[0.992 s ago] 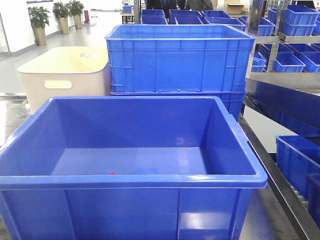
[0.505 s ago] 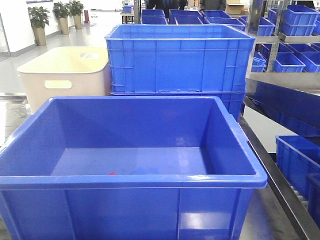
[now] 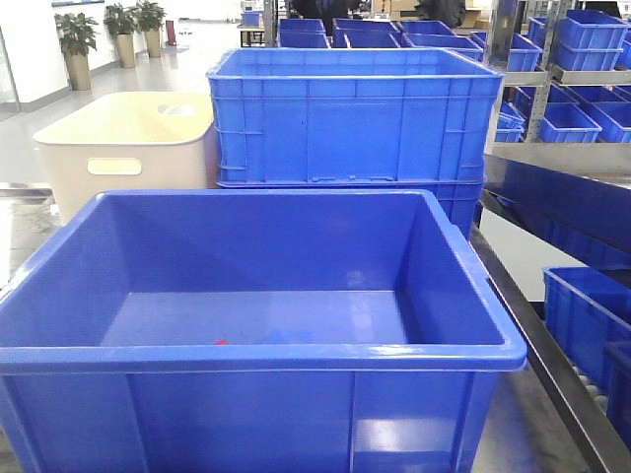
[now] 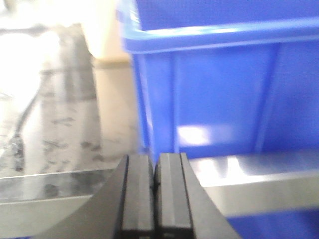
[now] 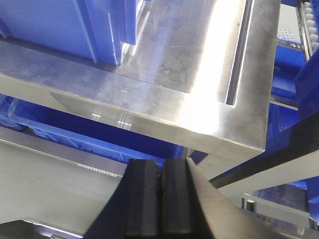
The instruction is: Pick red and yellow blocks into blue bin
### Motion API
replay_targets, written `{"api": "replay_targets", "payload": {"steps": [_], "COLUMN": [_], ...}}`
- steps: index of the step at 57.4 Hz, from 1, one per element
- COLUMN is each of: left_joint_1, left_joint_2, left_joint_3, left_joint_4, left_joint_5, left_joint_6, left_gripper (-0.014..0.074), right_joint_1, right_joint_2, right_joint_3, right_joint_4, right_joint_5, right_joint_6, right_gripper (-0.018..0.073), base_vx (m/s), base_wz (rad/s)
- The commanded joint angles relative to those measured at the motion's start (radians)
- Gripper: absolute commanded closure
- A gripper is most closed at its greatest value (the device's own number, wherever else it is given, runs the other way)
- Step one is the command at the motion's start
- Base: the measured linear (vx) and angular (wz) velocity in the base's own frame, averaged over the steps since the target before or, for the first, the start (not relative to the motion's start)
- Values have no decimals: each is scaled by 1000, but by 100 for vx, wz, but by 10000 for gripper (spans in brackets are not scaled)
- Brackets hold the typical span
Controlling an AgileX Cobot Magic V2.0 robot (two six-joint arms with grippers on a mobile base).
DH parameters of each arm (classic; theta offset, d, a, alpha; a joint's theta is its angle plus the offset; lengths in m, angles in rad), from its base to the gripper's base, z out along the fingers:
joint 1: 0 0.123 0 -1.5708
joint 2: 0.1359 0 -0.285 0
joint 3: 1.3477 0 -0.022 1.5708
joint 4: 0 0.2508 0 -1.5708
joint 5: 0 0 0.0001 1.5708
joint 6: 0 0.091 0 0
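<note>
The blue bin [image 3: 266, 350] fills the front of the exterior view, with a thick rolled rim and smooth walls. A sliver of the red block [image 3: 220, 342] shows on its floor just behind the near rim. The yellow block is out of view. In the left wrist view my left gripper [image 4: 155, 172] is shut with nothing between its pads, low in front of the bin's outer wall [image 4: 219, 94]. My right gripper [image 5: 160, 174] is shut and empty too, hanging over a steel ledge beside the table. Neither gripper appears in the exterior view.
Ribbed blue crates [image 3: 350, 118] are stacked behind the bin, with a beige tub [image 3: 128, 148] to their left. A steel table corner [image 5: 199, 74] and shelving with more blue crates [image 3: 582, 325] lie to the right.
</note>
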Motion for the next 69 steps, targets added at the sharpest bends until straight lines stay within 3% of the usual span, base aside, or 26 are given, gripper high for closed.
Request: {"api": "replay_targets", "payload": {"steps": [1,7,20,40,69], "left_joint_1": [44,72,78,55,55], "left_joint_2": [-60,-131,-188,-187,-187], "left_joint_3": [47,127,268,266,265], "left_joint_4": [-55,-96,-95,-86,-87], "left_joint_5": [-176,-219,-406,-434,-423], "left_joint_6": [-4,-4,-1,43,43], "left_gripper": [603,603,603,603,603], "right_joint_1": [-2,-2,-2,-2,-2], "right_joint_2": [-5,-5,-5,-5,-5], "right_joint_3": [-28,-28,-28,-28,-28], "right_joint_4": [-16,-16,-16,-16,-16], "right_joint_5": [-60,-60,-60,-60,-60], "right_joint_6": [-3,-3,-3,-3,-3], "right_gripper": [569,569,569,569,569], "base_vx": [0,0,0,0,0], "base_wz": [0,0,0,0,0]}}
